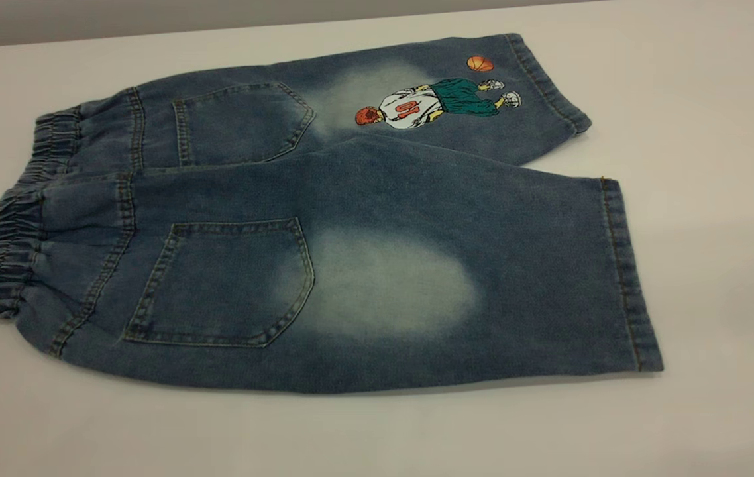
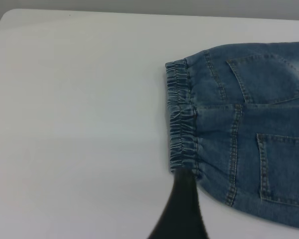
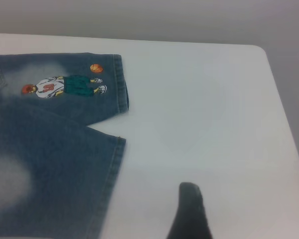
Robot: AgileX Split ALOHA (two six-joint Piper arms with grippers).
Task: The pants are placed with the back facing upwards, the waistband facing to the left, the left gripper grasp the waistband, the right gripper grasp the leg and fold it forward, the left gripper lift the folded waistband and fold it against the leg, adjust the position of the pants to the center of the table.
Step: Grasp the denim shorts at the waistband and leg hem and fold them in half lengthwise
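Note:
The blue denim pants (image 1: 350, 218) lie flat on the white table (image 1: 721, 218), back pockets up. The gathered waistband (image 1: 16, 232) points left. The leg (image 1: 390, 285) with the large faded oval is the near one, and the basketball-player cartoon (image 1: 430, 106) is on the far one. Neither gripper appears in the exterior view. In the left wrist view the left gripper (image 2: 182, 211) shows as a black wedge, its tip at the near end of the waistband (image 2: 182, 119). In the right wrist view the right gripper (image 3: 189, 214) hangs over bare table, off to the side of the leg's hem (image 3: 112, 179).
Bare table surrounds the pants on all sides. The table's back edge (image 1: 152, 30) runs behind the far leg. Its rounded corner (image 3: 261, 50) and side edge show in the right wrist view, well beyond the hems.

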